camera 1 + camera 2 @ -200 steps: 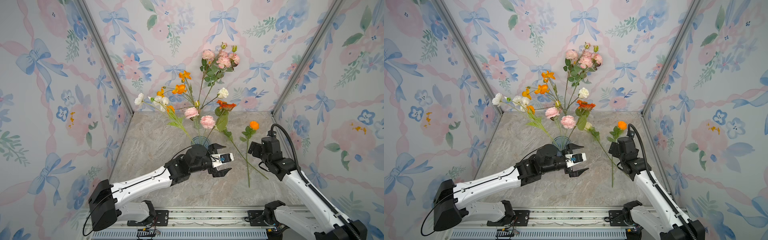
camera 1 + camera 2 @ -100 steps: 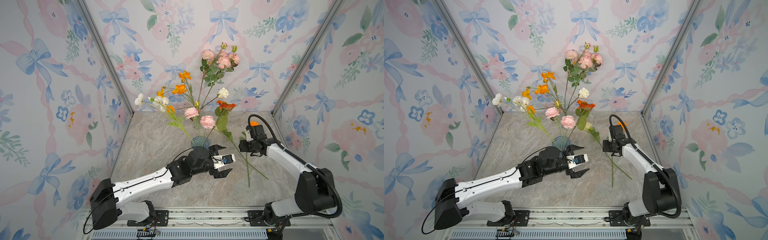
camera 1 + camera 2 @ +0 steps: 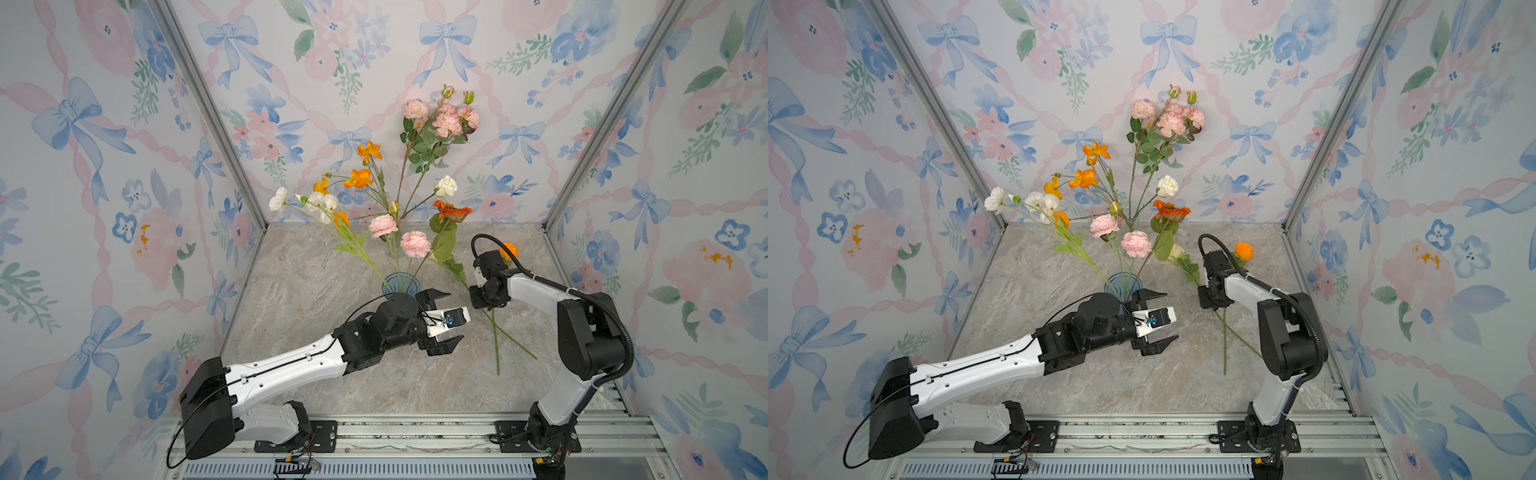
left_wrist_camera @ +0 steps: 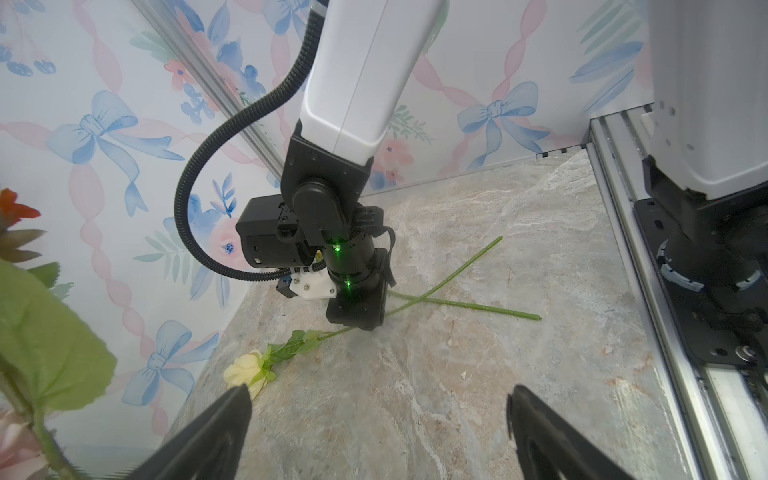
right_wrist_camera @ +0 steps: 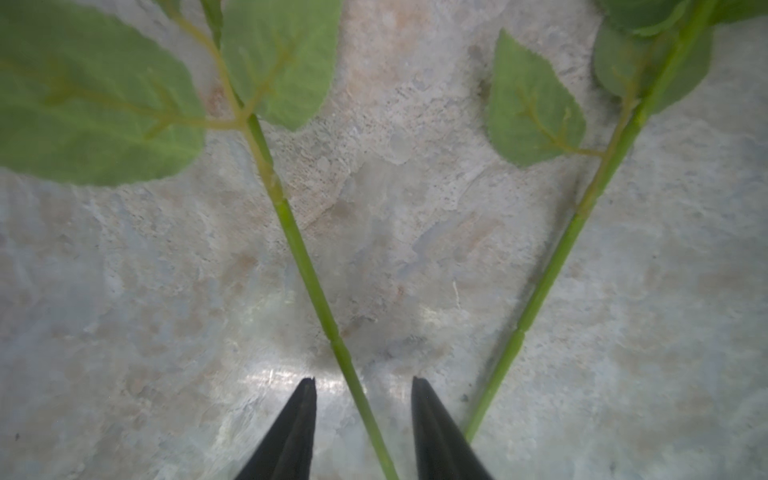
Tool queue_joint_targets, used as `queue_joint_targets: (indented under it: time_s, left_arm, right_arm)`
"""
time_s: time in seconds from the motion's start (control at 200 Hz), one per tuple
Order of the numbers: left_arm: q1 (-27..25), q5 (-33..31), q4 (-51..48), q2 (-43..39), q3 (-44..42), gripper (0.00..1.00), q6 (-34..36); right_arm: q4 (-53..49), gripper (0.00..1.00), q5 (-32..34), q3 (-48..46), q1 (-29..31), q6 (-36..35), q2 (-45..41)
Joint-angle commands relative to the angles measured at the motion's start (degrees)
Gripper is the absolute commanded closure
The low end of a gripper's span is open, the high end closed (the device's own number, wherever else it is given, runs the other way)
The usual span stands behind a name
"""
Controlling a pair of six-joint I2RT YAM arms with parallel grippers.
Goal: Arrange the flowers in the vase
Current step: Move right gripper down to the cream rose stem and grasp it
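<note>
Between the cropped tips of the right gripper (image 5: 362,379), 1 stem (image 5: 307,266) lies untouched.

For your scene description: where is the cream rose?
In a top view, the cream rose lies on the tabletop right of the vase, stem under the right end effector.

3 wallpapered walls (image 3: 374,50) (blue bows, pink blooms) enclose a marbled stone floor (image 3: 316,282).

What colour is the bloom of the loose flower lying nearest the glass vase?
Creamy pale yellow; the small rose-like bloom shows best in the left wrist view.
</note>
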Motion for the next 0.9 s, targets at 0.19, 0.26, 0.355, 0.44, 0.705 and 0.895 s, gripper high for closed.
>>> queue_joint_targets:
  time_s: [0.19,0.26,0.355,0.44,0.705,0.895]
  left_arm:
    - [-0.28,-0.79,-0.14,0.12,-0.81,0.02,-0.25]
    - [-0.22,-0.89,-0.12,-0.03,-0.85,0.02,-0.22]
    - [-0.26,-0.98,-0.13,-0.19,-0.8,0.02,-0.19]
    - [-0.26,-1.32,-0.14,-0.26,-0.8,0.02,-0.06]
    - [-0.18,-2.05,-0.14,-0.66,-0.97,0.02,0.3]
    - [-0.03,-1.98,-0.11,-0.92,-0.97,0.02,0.21]
  right_arm:
    - [-2.44,0.75,3.53,4.15,1.22,-1.63,3.79]
    - [-2.91,0.75,3.49,4.67,1.41,-2.27,4.34]
    - [-3.36,0.76,3.7,5.31,1.8,-3.32,5.15]
    - [-3.55,0.76,3.75,5.74,2.18,-4.09,5.62]
    - [-2.82,0.86,0.69,5.67,2.64,-6.47,5.38]
    - [-2.36,0.95,-0.77,5.26,2.82,-7.85,2.9]
